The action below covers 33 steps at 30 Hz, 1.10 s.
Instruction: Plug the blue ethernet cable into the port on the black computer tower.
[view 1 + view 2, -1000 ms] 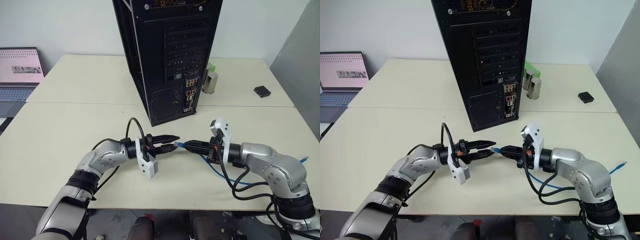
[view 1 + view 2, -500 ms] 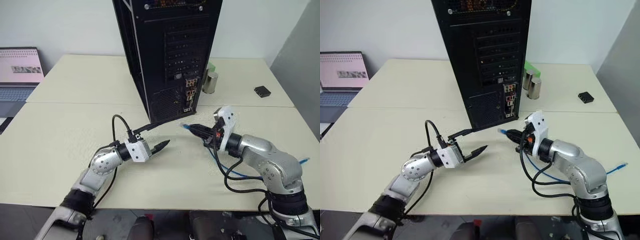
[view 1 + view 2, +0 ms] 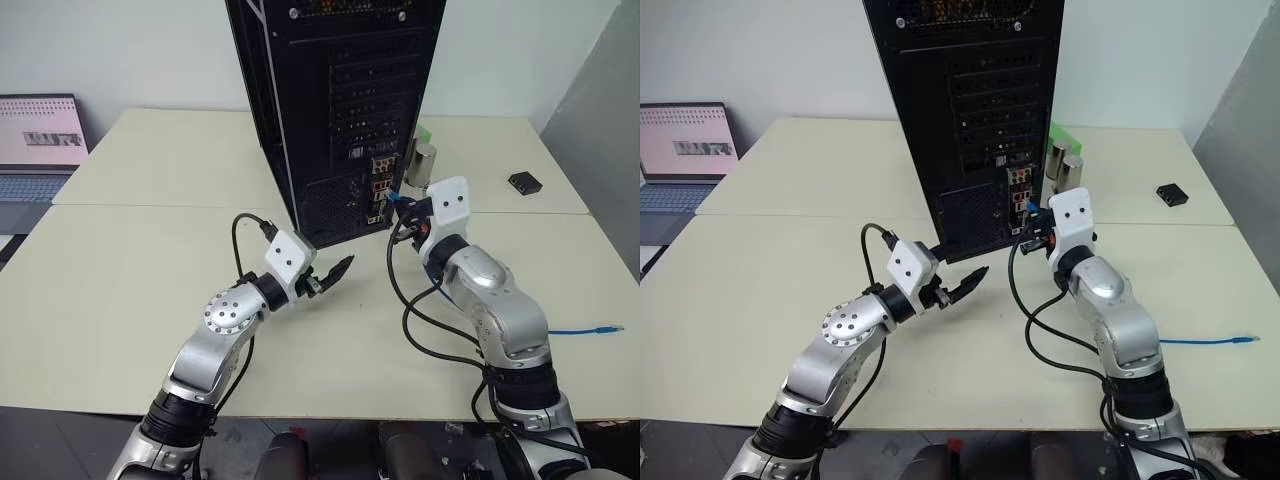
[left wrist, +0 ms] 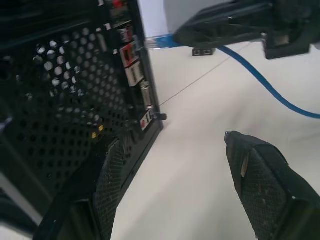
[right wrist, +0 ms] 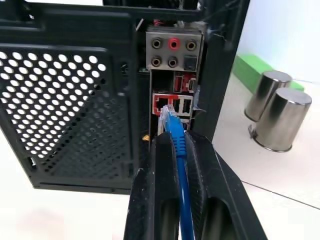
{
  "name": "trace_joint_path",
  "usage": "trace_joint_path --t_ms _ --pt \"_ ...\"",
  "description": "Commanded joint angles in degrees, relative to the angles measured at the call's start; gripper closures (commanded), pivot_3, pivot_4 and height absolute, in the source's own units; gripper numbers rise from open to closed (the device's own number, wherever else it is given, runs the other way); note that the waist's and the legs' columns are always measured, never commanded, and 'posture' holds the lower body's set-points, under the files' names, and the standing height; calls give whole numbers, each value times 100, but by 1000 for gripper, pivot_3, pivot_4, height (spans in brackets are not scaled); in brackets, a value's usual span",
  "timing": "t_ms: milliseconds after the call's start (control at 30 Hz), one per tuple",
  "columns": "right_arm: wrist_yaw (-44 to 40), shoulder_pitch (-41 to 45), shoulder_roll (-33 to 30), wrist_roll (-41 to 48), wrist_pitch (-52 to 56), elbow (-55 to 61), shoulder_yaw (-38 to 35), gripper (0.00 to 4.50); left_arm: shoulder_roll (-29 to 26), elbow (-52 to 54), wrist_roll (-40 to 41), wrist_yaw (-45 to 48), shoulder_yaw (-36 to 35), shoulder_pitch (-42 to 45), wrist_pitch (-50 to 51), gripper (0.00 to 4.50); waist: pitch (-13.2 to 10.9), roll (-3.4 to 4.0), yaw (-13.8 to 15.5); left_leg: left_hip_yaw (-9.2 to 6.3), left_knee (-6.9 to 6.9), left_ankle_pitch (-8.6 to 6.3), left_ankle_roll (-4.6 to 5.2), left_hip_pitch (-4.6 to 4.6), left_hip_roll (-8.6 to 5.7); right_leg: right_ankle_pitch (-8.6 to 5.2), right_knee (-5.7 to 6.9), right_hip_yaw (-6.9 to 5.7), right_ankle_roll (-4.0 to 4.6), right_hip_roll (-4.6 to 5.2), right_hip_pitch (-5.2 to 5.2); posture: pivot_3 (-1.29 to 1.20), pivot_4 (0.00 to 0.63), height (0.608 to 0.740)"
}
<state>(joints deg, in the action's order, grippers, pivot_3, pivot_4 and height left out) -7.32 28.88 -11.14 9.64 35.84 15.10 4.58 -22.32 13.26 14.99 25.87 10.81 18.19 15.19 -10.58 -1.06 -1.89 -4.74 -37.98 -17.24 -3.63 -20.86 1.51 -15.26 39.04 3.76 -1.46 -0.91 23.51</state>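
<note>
The black computer tower [image 3: 335, 110] stands upright on the pale table [image 3: 120, 290], its rear panel facing the robot. The right gripper [image 5: 175, 131] is pressed together on the blue ethernet cable [image 5: 181, 180], pinching it just behind the clear plug, which sticks out past the fingertips. That plug is held level, right in front of the coloured connector panel low on the back of the tower, close to the port [image 5: 161, 104] with its red surround, but not yet in it; a small gap shows between plug tip and socket. From the gripper the cable drops toward the table, and its far end lies on the tabletop out to the right [image 3: 1205, 342], well apart from the tower.

The left gripper [image 3: 328, 277] hangs over the table just in front of the tower's lower mesh vent, its two black fingers [image 4: 265, 185] spread apart and holding nothing.

Behind the tower on the right stand two metal cups [image 5: 280, 112] beside a green object [image 5: 252, 67]. A small black box [image 3: 523, 182] lies farther right, and a laptop [image 3: 38, 150] sits open at the far left.
</note>
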Motion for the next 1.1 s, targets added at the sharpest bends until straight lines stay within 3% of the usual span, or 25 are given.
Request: trace_joint_path --t_ms 33,367,1100 --pt "129 254 189 -171 -284 -79 5 4500 223 395 -9 -310 -145 226 494 1202 0 0 -1 0 0 0 0 0 0 0 0 0 0 0 0 0 150 740" --pt "101 454 436 -317 -402 -440 20 4500 502 491 -144 -461 -147 365 889 1202 0 0 0 3 1 0 -1 0 0 0 0 3 1 0 1 0 150 740" --pt "-36 493 533 -491 -370 -507 98 4500 520 430 -419 -340 -143 346 792 1202 0 0 0 3 2 0 -1 0 0 0 -2 4 1 1 1 0 150 740"
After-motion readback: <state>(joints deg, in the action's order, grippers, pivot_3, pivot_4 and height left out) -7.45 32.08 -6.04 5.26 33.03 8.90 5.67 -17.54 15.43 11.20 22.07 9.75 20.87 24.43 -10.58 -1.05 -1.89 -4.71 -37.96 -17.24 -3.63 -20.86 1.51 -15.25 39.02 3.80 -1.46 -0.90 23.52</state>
